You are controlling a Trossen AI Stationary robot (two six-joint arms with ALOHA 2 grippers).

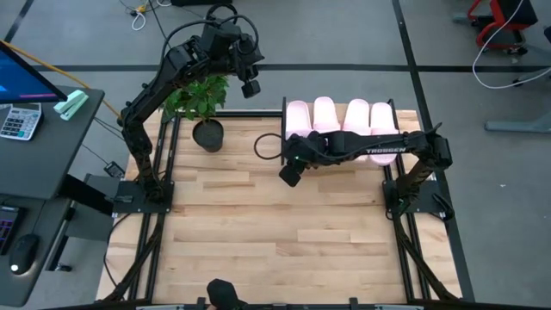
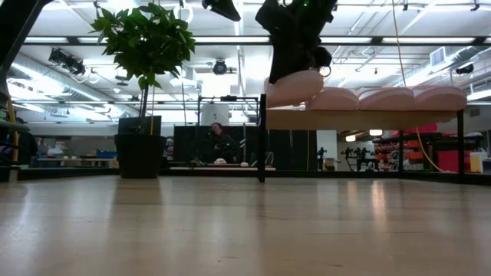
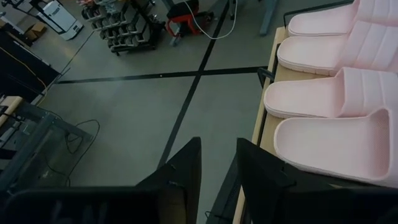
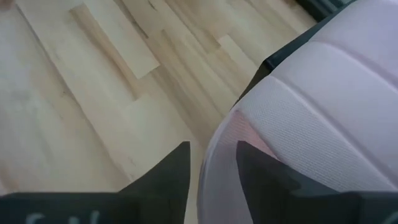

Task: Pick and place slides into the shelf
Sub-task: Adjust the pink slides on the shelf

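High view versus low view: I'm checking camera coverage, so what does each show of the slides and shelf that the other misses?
Only the high view shows from above the four slides as separate sandals side by side, the left gripper raised near the potted plant, and the right arm reaching across the shelf.

Only the low view shows the shelf's top raised on thin black legs, with open space beneath, and the room behind.

Both show the slides on top of the shelf and the right gripper at the endmost slide.
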